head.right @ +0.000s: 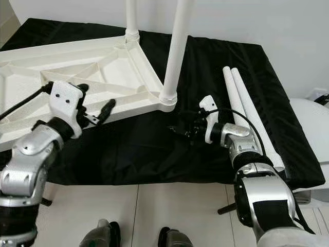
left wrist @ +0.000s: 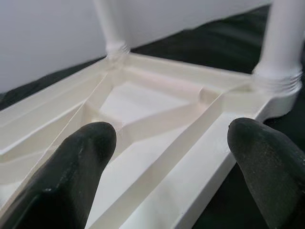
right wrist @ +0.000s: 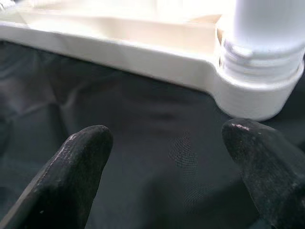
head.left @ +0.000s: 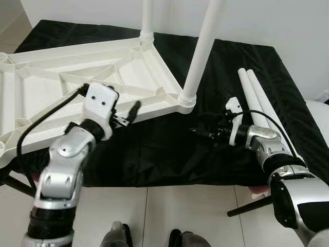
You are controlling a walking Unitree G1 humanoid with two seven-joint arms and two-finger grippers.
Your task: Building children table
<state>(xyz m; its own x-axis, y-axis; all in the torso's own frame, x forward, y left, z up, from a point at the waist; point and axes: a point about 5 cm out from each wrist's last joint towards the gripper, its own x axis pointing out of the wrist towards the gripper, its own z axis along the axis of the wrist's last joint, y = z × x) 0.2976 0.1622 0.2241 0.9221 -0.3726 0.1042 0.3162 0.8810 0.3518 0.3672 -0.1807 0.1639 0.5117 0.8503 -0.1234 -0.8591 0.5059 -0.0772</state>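
A black cloth (head.left: 154, 154) covers the desk, and on it lies the largest piece, a white plastic tabletop (head.left: 77, 82) turned underside up so that its ribs and diagonal braces show. Two white legs already stand in its corner sockets: the far leg (head.left: 147, 18) at the back corner and the near leg (head.left: 203, 51), leaning slightly, in the threaded socket (head.left: 187, 100) of the front corner. Two loose white legs (head.left: 259, 105) lie side by side on the cloth to the robot's right, well apart from the tabletop.

The left gripper (head.left: 131, 114) hangs just at the tabletop's front edge, its fingers (left wrist: 86, 157) spread wide and released, holding nothing; the left wrist view looks between them along the ribbed underside toward both standing legs. The right gripper (head.right: 180, 131) sits low over the cloth, just beside the near leg's socket, its fingers (right wrist: 81, 162) likewise wide apart and empty. The right wrist view shows the socket's screw threads and the tabletop's rim close up, with bare cloth between the fingertips, detail the head views do not resolve. The head views in turn show the pale tiled floor (head.left: 195, 216) in front of the desk, and the robot's feet (head.left: 115, 237).
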